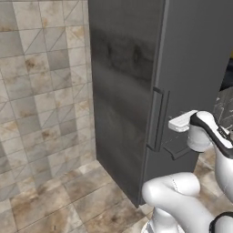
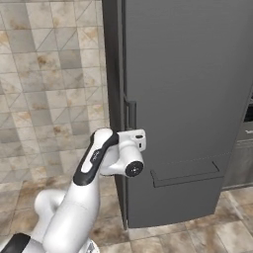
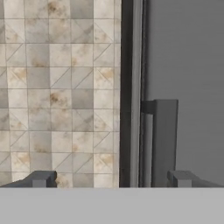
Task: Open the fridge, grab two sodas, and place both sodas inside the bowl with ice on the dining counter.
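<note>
The fridge (image 1: pixel 127 82) is a tall dark grey cabinet with its door shut, also seen from the right (image 2: pixel 188 74). Its vertical bar handle (image 1: pixel 157 119) (image 2: pixel 130 114) runs down near the door's left edge. My gripper (image 3: pixel 111 179) is open, level with the handle and just short of it. In the hand view the handle (image 3: pixel 164 140) stands in front of the right fingertip (image 3: pixel 180 178), while the left fingertip (image 3: pixel 41 178) points past the fridge at the tiled wall. Nothing is between the fingers. The sodas are hidden; the bowl with ice and the dining counter are out of view.
A beige tiled wall (image 1: pixel 41 91) and tiled floor (image 1: pixel 54 205) lie left of the fridge. A lower drawer handle (image 2: pixel 185 175) crosses the fridge front. Grey cabinets (image 2: pixel 242 163) adjoin the fridge on its right.
</note>
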